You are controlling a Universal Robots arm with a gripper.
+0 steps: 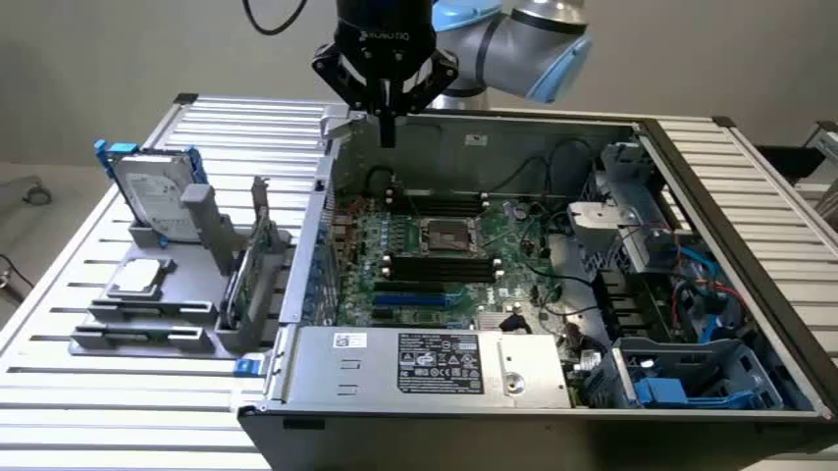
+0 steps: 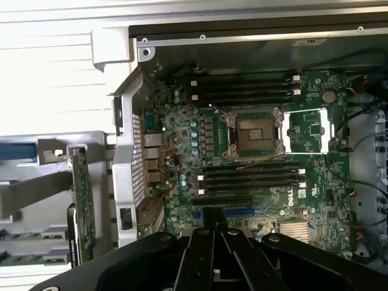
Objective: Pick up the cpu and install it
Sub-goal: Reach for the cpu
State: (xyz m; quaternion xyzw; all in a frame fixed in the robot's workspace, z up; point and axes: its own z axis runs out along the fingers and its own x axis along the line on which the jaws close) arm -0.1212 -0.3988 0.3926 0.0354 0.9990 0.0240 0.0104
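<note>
While closed, gripper [image 1: 387, 135] above case [image 1: 328, 371]

Silver arm [image 1: 504, 44] with pale blue joint caps; black end effector [image 1: 388, 135], white lettering; black cable [image 1: 273, 22].

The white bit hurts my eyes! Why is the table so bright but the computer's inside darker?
Wrist view: glare washes the slatted table white, while the motherboard inside the computer case sits in dimmer shade. Exterior view: light falls evenly, the slats showing plainly.
</note>
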